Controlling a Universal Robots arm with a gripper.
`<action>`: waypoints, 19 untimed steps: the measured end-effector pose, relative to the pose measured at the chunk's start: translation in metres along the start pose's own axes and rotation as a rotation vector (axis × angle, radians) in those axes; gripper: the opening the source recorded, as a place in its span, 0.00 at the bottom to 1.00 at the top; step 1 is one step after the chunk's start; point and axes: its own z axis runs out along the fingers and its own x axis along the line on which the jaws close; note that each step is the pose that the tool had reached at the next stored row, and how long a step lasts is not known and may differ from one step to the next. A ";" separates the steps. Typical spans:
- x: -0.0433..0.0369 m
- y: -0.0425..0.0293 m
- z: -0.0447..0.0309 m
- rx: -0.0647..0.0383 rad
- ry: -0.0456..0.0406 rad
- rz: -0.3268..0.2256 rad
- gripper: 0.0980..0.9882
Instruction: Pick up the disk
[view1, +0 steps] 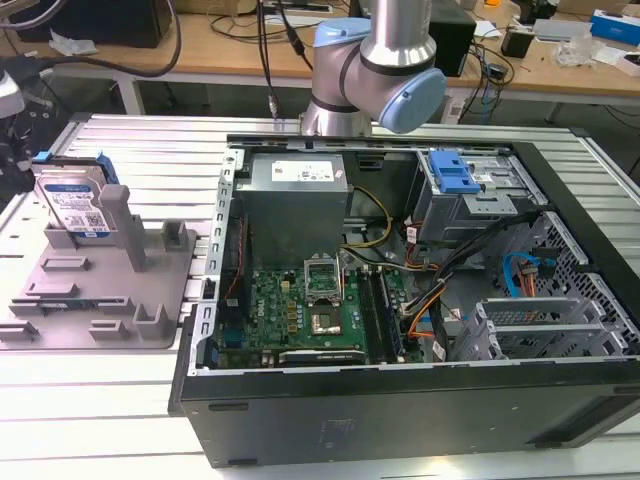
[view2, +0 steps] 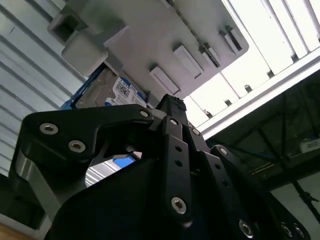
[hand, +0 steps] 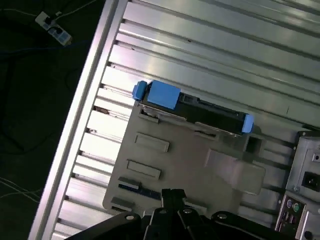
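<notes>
The disk (view1: 75, 205) is a silver hard drive with a white-and-blue label and blue side rails. It stands on edge at the back of the grey fixture (view1: 120, 300), at the exterior view's left. In the first wrist view the disk (hand: 192, 107) shows edge-on from above, along one side of the fixture (hand: 190, 150). My gripper (hand: 172, 194) hangs high over the fixture's other side, well apart from the disk, shut with nothing between its fingers. In the second wrist view the gripper (view2: 172, 102) sits in front of the disk (view2: 117, 90) and the fixture (view2: 145, 40).
An open computer case (view1: 400, 400) lies at the exterior view's right, with a blue-latched drive cage (view1: 455, 175), a motherboard (view1: 300, 310) and cables inside. The arm (view1: 375, 60) rises behind the case. Ribbed aluminium table slats (hand: 210, 45) surround the fixture.
</notes>
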 end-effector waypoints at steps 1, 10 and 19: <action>0.0000 0.0000 0.0002 0.000 0.0013 -0.035 0.01; 0.0000 -0.0001 0.0018 0.000 0.0109 -0.286 0.08; 0.0000 -0.0001 0.0030 0.000 0.0191 -0.499 0.50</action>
